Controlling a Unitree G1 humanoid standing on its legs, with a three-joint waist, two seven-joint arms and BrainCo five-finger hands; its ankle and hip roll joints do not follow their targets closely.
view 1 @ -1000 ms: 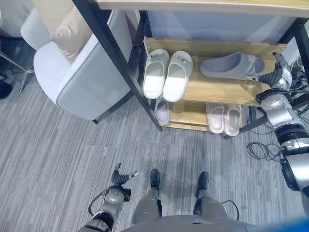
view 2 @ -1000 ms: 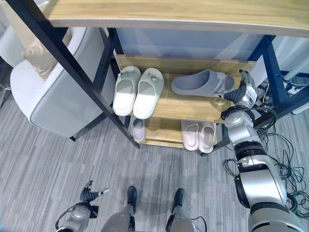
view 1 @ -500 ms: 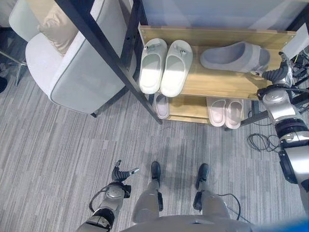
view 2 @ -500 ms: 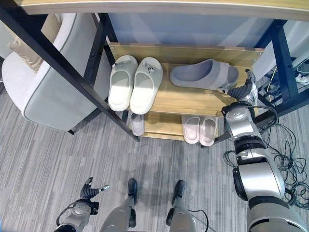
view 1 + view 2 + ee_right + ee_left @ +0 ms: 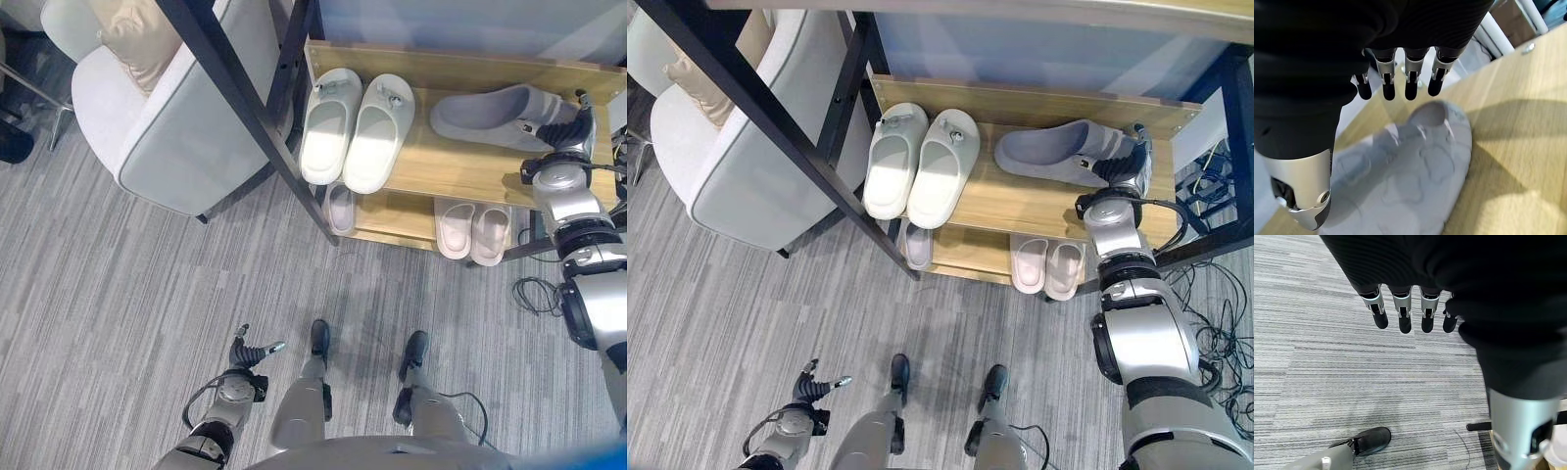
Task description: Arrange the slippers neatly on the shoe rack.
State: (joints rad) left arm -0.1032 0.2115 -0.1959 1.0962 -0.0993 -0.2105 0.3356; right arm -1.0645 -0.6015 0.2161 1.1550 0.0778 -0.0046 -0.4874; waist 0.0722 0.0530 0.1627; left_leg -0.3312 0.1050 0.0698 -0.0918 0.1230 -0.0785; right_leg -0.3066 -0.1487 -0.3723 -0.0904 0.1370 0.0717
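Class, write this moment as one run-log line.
right hand: open, above grey slipper | slipper: lying crosswise on upper shelf | white pair: side by side | left hand: open, idle

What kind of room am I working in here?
Likely a home entryway or living area, possibly a mock-up: a wooden shoe rack holding slippers such as the grey slipper, a pale armchair with a beige cushion, and grey striped carpet.
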